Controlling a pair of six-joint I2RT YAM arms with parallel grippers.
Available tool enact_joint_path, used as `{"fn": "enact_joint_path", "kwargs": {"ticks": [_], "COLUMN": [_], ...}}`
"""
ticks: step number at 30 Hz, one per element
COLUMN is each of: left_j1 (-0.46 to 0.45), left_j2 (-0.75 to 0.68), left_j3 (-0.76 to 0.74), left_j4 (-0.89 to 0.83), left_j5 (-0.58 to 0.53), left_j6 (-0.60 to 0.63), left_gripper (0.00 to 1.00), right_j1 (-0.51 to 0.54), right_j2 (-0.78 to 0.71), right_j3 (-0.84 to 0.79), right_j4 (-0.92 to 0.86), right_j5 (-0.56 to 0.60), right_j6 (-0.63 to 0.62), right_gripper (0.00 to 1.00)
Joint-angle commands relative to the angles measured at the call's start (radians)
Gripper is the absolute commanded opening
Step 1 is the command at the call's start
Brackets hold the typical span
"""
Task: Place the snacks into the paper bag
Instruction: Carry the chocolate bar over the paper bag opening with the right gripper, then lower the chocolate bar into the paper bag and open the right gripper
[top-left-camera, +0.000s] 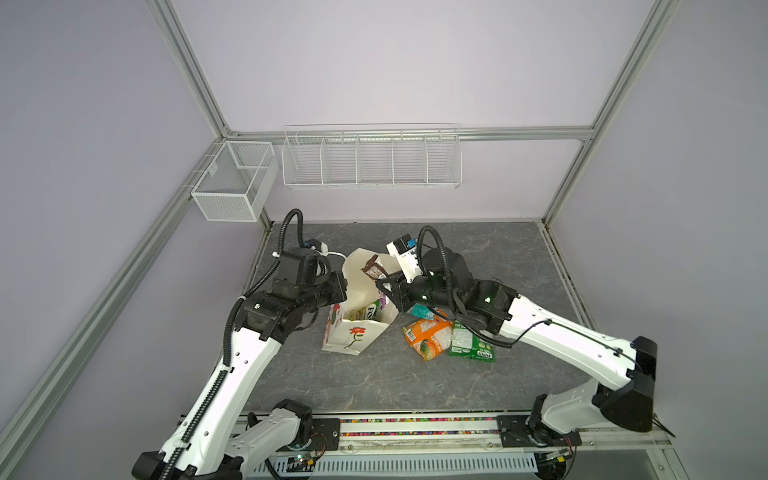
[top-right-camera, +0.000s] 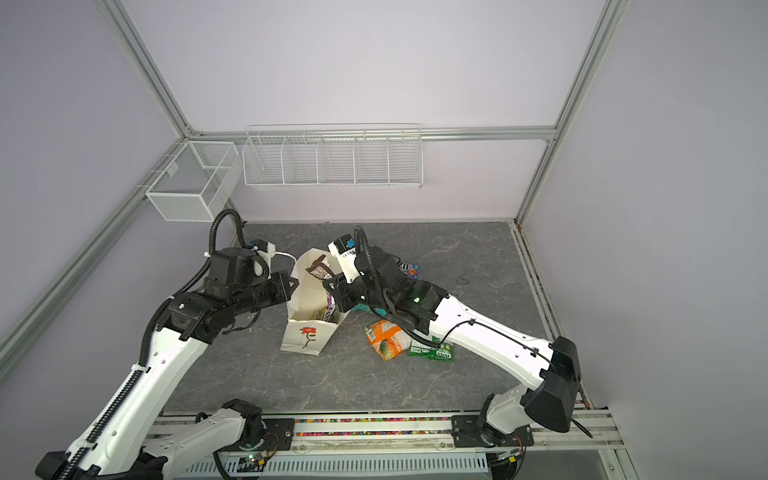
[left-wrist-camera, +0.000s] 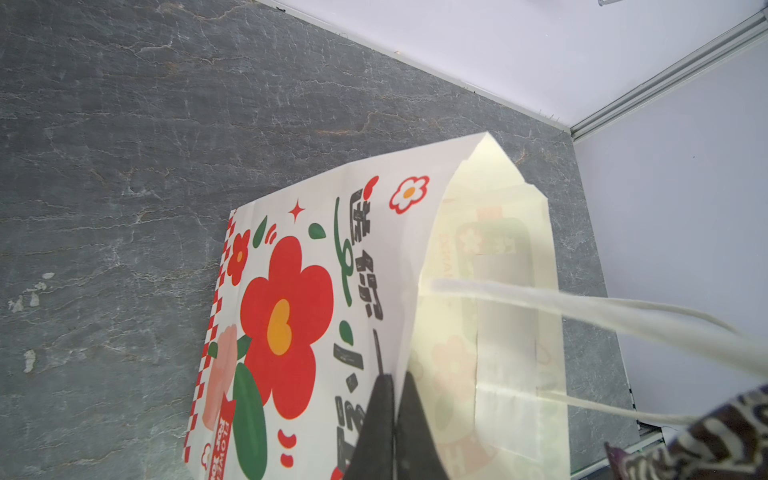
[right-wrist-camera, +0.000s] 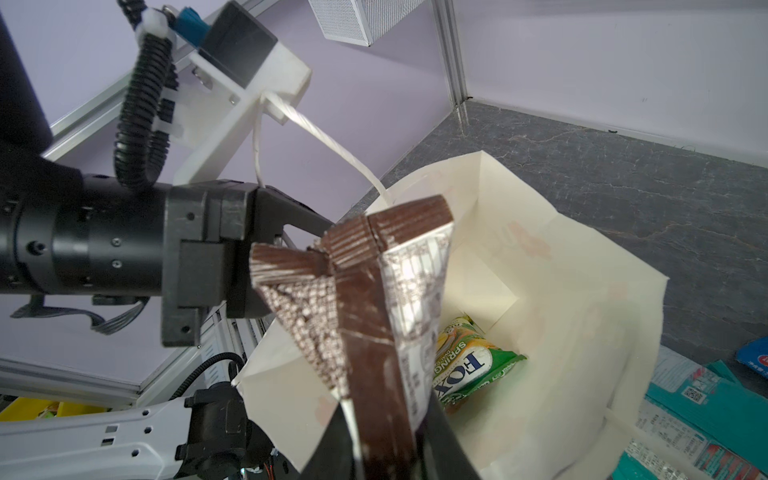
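Observation:
The white paper bag (top-left-camera: 353, 336) (top-right-camera: 305, 336) stands open mid-table, leaning right. My left gripper (left-wrist-camera: 395, 386) (top-left-camera: 343, 286) is shut on the bag's left rim, one finger inside and one outside. My right gripper (right-wrist-camera: 384, 409) (top-left-camera: 384, 284) is shut on the dark-brown bar (right-wrist-camera: 361, 291) (top-right-camera: 319, 268), holding it over the bag's mouth. The yellow-green FOX'S bag (right-wrist-camera: 469, 365) (top-left-camera: 370, 311) lies inside. On the table right of the bag lie the teal bag (top-left-camera: 424, 311), orange bag (top-left-camera: 428, 336) and green bag (top-left-camera: 471, 343). The blue M&M's pack (top-right-camera: 409, 269) lies behind my right arm.
A cord handle (right-wrist-camera: 324, 133) of the bag runs up to the left wrist's white camera mount. Two white wire baskets (top-left-camera: 370, 160) (top-left-camera: 235, 180) hang on the back and left walls. Aluminium frame posts and walls close in the grey table (top-left-camera: 374, 382).

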Motion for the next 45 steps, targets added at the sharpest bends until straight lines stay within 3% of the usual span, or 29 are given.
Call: {"fn": "enact_joint_path", "kwargs": {"ticks": [1,20,28,45], "left_j1": [-0.005,-0.005,-0.005,-0.005], "left_j2": [-0.016,-0.013,-0.014,-0.006], "left_j3": [-0.012,-0.012,-0.012,-0.001], "left_j4": [0.016,0.015,0.016,0.009], "left_j5": [0.008,0.003,0.003,-0.008], "left_j6": [-0.012,-0.01,-0.011,-0.002], "left_gripper": [0.0,0.0,0.0,0.0], "right_j1": [-0.011,-0.017,-0.018,-0.017], "right_j2": [0.001,0.017,0.013,-0.047], "right_j3": [-0.013,-0.02,-0.015,-0.027], "right_j4": [0.028,0.033,0.035,-0.018], "right_j5": [-0.012,-0.025,-0.047,-0.065], "right_j6": [0.038,0.055,0.052,0.057], "right_gripper": [0.22,0.25,0.41,0.55]}}
